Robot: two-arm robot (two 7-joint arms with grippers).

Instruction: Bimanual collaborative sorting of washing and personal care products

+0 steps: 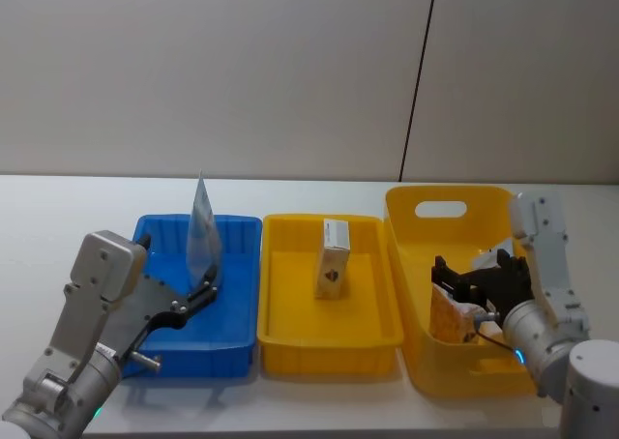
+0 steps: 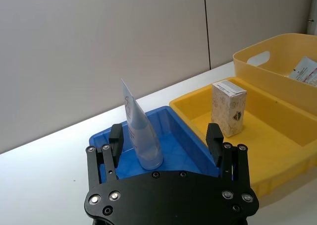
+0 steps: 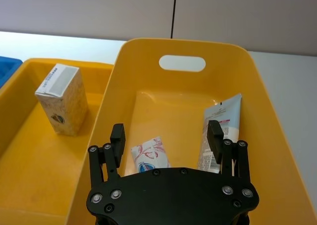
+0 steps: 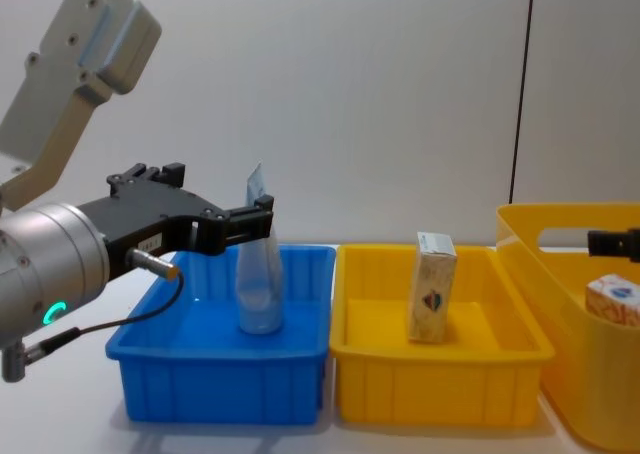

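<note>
A pale blue-white pouch (image 1: pixel 201 228) stands upright on its cap in the blue bin (image 1: pixel 160 231). My left gripper (image 2: pixel 165 138) is open around it, and the pouch (image 2: pixel 141 136) stands nearer one finger without being squeezed. A cream carton (image 1: pixel 334 257) stands in the shallow yellow tray (image 1: pixel 290 337). My right gripper (image 3: pixel 166 135) hangs open over the tall yellow bin (image 3: pixel 124 91). Under it lie a small white red-and-blue patterned box (image 3: pixel 148 158) and a white tube with pink print (image 3: pixel 220 128). The chest view shows the pouch (image 4: pixel 258 289), the carton (image 4: pixel 432 289) and the patterned box (image 4: pixel 612 299).
The three containers sit side by side on a white table (image 1: pixel 58 217), with the blue bin on the left, the shallow tray in the middle and the tall bin on the right. The tall bin has a handle cut-out (image 1: pixel 440 209) in its far wall. A grey wall stands behind.
</note>
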